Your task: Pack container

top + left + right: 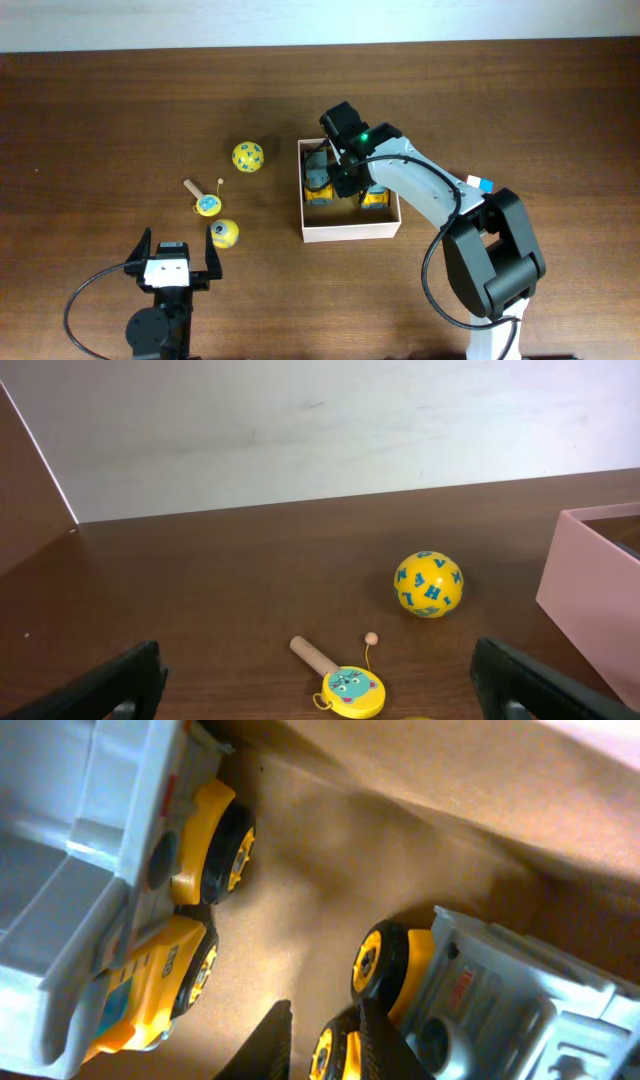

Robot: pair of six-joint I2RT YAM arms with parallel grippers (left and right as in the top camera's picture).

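Two trucks (318,190) sit in the container (350,233); left of it, a ball (248,156), rattle (206,204) and smaller ball (224,234) lie unpacked. Left jaws wide; right jaws narrow, seemingly empty.

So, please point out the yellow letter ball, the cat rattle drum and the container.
yellow letter ball (429,584), left wrist view, middle of its front.
cat rattle drum (350,691), left wrist view, on the cat-face disc.
container (350,234), overhead view, on its near wall.

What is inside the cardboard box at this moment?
Two yellow-and-grey toy trucks lie on the tan floor of the container, apart, bare floor between them. From overhead the right arm covers the far part, so anything there is hidden.
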